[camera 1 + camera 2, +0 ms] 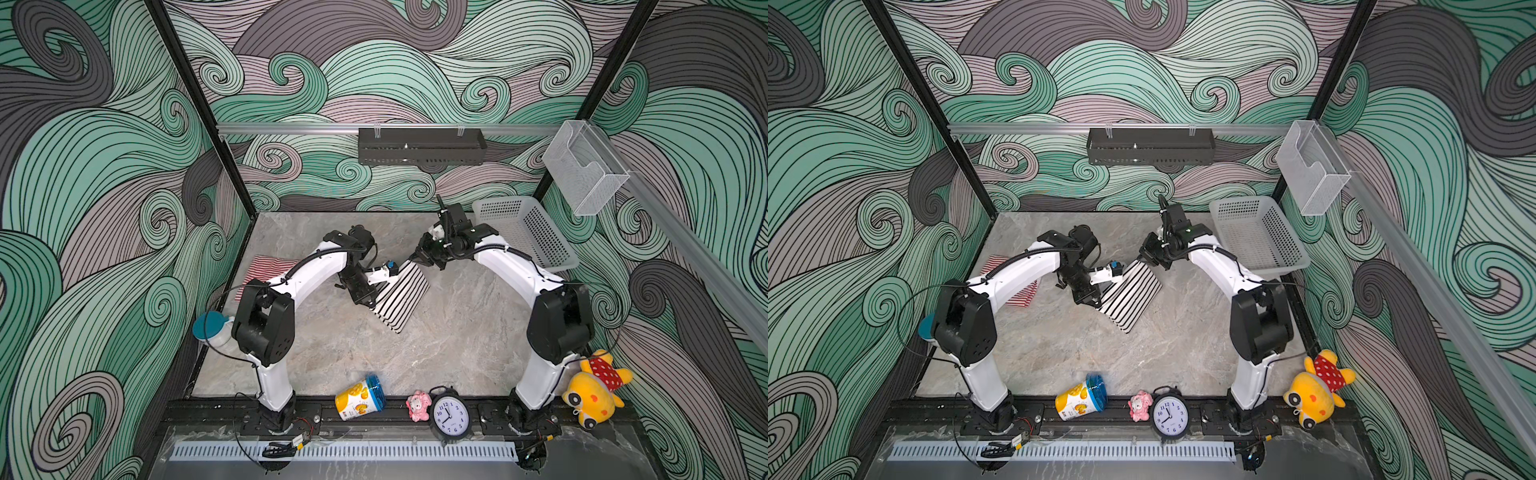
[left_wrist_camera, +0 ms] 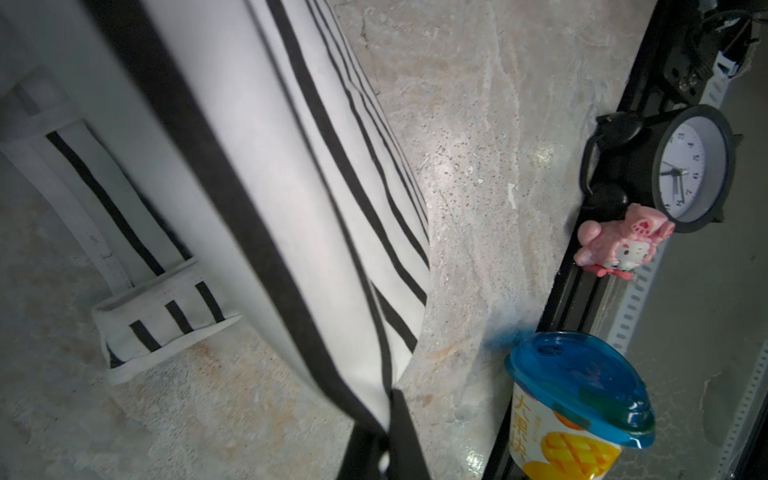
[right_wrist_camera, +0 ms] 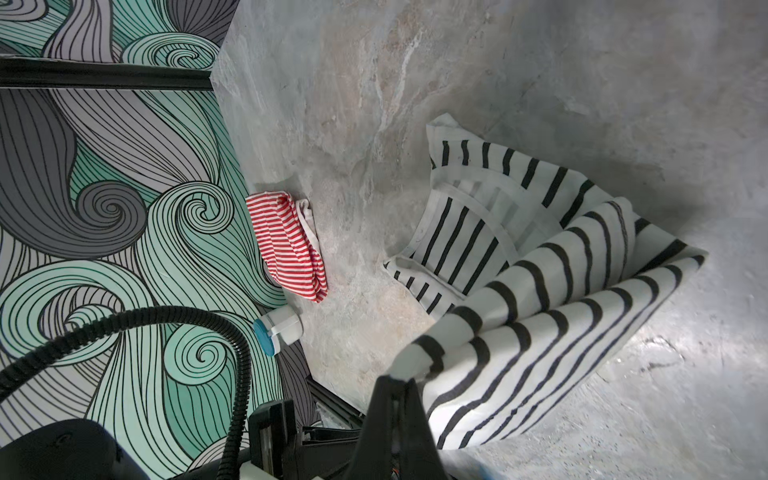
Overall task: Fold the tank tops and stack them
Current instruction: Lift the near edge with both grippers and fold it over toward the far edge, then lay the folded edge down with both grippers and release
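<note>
Black-and-white tank top [image 1: 401, 299]: soft, thin-striped knit at the middle of the marbled table [image 1: 457, 332], strap end flat, opposite edge lifted. I judge a fold is in hand. Red-and-white tank top [image 3: 286, 245] lies folded by the left wall. My left fingers [image 2: 411, 449] and right fingers [image 3: 415, 419] each clench a corner. Next: lay it over evenly, then stack.
</note>
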